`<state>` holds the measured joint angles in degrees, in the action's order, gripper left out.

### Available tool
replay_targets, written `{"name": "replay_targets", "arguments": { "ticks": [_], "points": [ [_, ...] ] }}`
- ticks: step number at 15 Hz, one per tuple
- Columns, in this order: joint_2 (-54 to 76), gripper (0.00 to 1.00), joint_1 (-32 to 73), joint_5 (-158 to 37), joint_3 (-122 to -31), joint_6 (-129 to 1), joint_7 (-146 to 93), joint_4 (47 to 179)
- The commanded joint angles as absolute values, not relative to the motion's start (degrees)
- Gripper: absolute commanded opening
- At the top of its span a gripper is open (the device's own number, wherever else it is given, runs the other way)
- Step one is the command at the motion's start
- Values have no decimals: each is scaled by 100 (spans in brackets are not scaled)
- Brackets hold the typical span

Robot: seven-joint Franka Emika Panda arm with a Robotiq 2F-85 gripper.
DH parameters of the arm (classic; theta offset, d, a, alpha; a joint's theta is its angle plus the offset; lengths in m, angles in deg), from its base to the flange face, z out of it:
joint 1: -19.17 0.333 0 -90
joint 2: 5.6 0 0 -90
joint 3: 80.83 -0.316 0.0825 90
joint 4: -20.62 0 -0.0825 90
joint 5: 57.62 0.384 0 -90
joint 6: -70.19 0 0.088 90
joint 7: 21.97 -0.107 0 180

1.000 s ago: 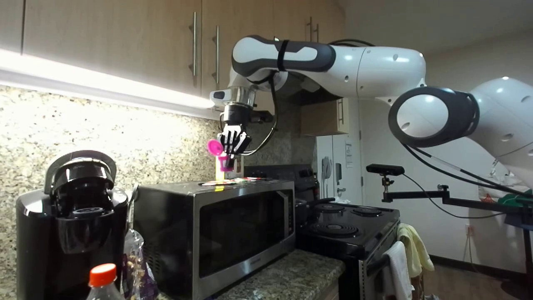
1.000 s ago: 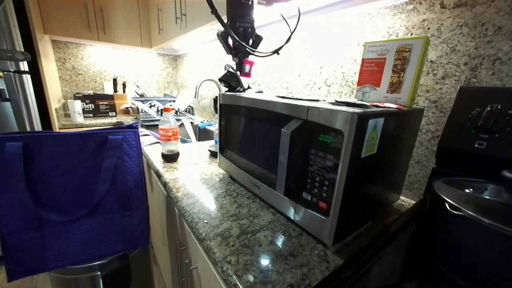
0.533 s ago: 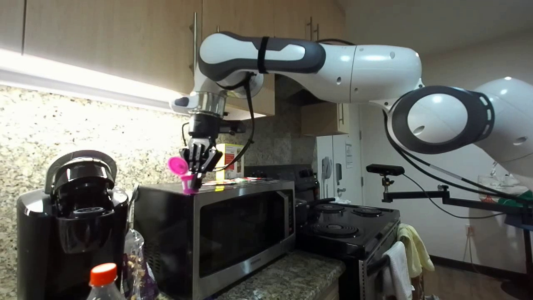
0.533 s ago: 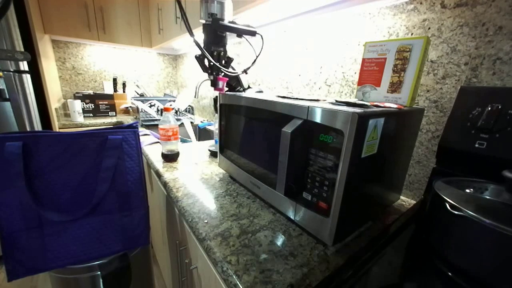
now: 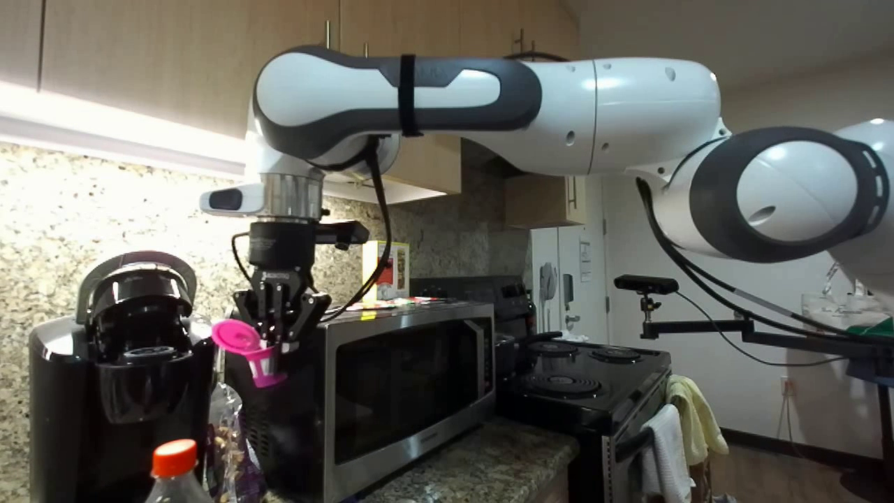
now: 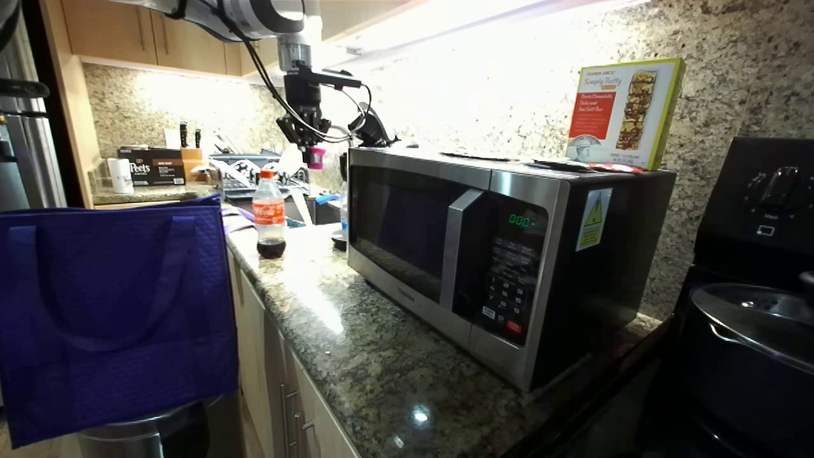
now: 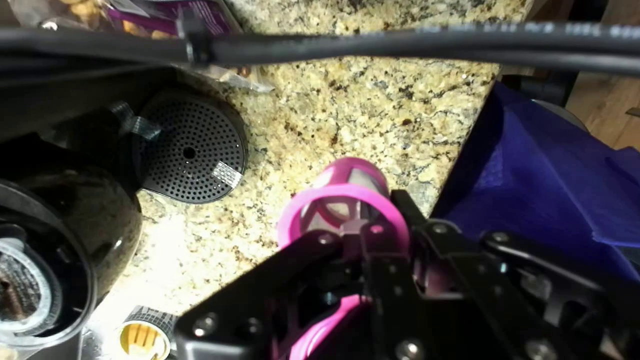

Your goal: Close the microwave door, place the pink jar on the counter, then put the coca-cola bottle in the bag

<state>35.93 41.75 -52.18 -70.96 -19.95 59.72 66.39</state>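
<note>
Standing near jar (image 5: 261,365): coffee maker (image 5: 120,405).

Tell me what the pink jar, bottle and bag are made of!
The pink jar: smooth plastic, probably, with a glint; its greyish panels may be mesh. The coca-cola bottle: probably clear, shiny plastic; dark drink shows through. The bag: maybe dull quilted fabric, from its faint pattern.

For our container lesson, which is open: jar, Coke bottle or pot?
The pink jar the gripper holds: lid open; the bottle is capped, the pot covered.
</note>
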Motion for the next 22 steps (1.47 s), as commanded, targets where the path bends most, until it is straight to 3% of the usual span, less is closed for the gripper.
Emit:
{"name": "replay_targets", "arguments": {
  "ticks": [1, 9, 16, 22],
  "points": [
    [3597, 9, 4183, -5225, -7086, -1999, 5972, 6646],
    [4057, 4, 3940, -4957, -7217, -1674, 6303, 6202],
    [4032, 3, 4298, -4530, -7530, -1892, 5866, 7018],
    [4338, 3, 4576, -4470, -7456, -4236, 5242, 7796]
  ]
}}
